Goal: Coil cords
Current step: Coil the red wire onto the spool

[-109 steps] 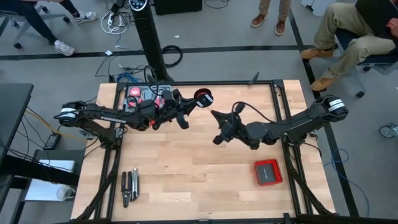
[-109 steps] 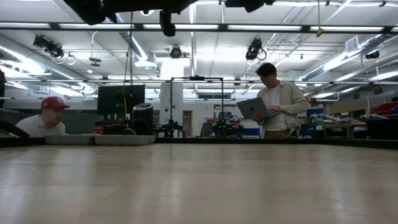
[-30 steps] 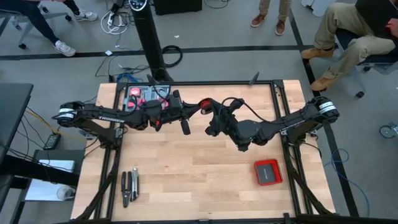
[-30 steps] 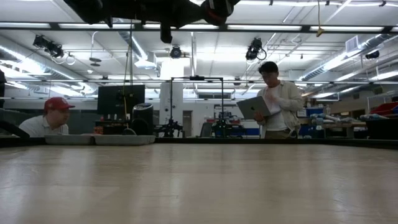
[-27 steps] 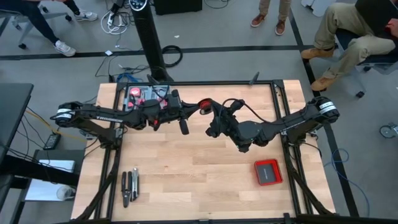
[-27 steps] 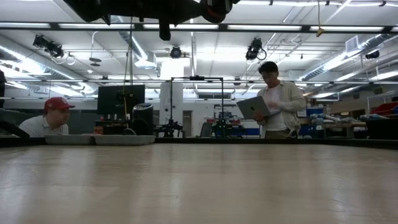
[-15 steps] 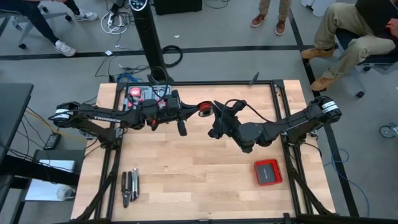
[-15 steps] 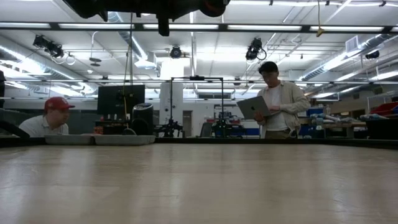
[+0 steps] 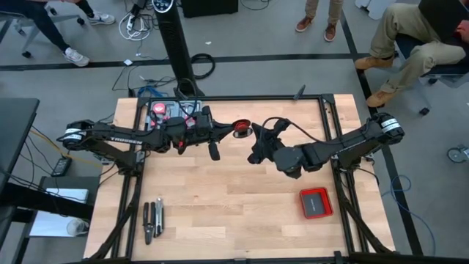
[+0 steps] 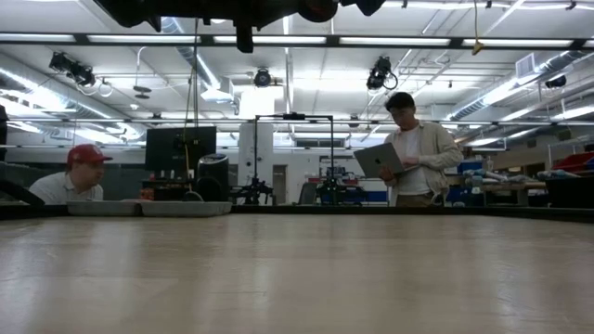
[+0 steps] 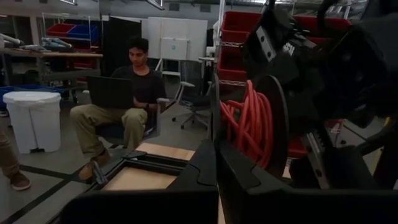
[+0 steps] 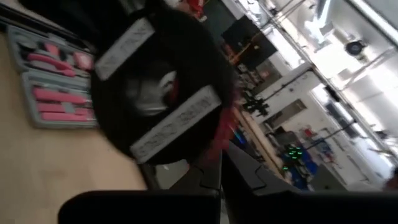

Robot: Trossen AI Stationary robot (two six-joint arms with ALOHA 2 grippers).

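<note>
A small black spool (image 9: 239,130) wound with thin red wire is held high above the table's far middle. In the left wrist view the red coil (image 11: 249,121) sits between two black flanges. My left gripper (image 9: 228,133) comes from the left and is shut on the spool. My right gripper (image 9: 254,141) comes from the right, just beside the spool, and is shut. In the right wrist view the spool's black flange face (image 12: 155,112) takes up the upper left-centre of the picture, with red wire (image 12: 217,134) at its rim. The low view shows only the arms' undersides (image 10: 241,14) at its top edge. My left gripper pinches the rim of the spool's nearer flange (image 11: 218,127) between its two fingers, coming level from the table's left. The spool is lifted clear, its axis lying roughly level. My right gripper is shut where a blurred red strand (image 12: 216,146) runs from the spool's rim to its fingertips. The fingers hide the place of contact.
An open case of pink tools (image 9: 173,114) lies at the far left under my left arm. A flat red box (image 9: 316,203) lies near right, and pliers (image 9: 152,220) lie near left. The table's frame rails run along both sides. People sit and stand beyond the table.
My left gripper has carried the spool a little toward the table's near edge. My right gripper has stayed close beside the spool and shifted slightly toward the table's far side. Both have stayed shut.
</note>
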